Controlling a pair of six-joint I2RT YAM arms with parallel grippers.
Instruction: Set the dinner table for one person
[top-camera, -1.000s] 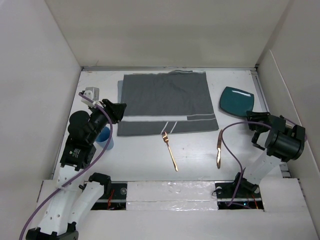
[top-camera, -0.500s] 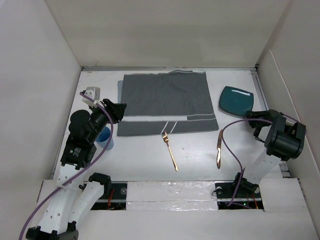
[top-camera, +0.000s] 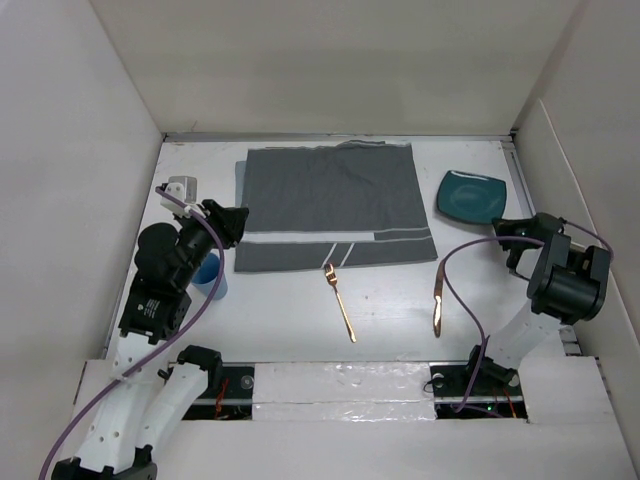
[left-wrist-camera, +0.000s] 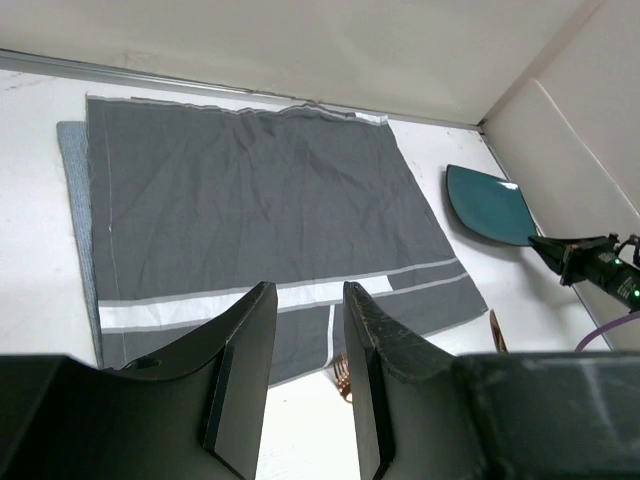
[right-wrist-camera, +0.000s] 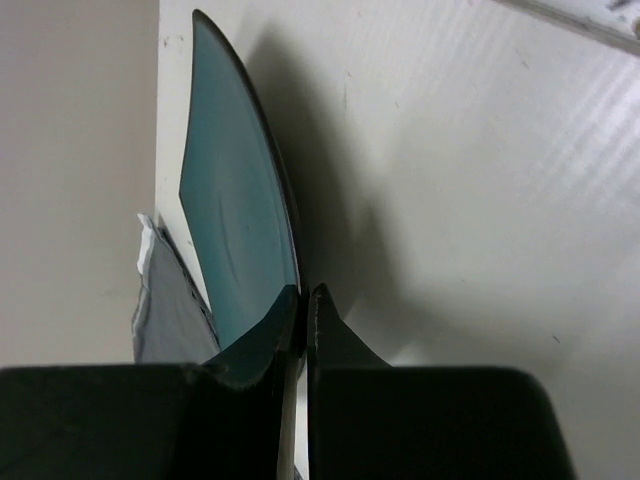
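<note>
While right arm (top-camera: 560, 285) sits elbow-bent, tool (right-wrist-camera: 303, 300) clamps plate (right-wrist-camera: 235, 230) edge.

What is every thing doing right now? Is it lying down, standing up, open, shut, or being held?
placemat: spread out flat on the dinner table.
teal plate: rim pinched by the right gripper.
right gripper: shut on the teal plate.
left gripper: open, holding nothing.
fork: lying flat, nothing touching it.
knife: lying flat, nothing touching it.
blue cup: standing upright, partly hidden.
</note>
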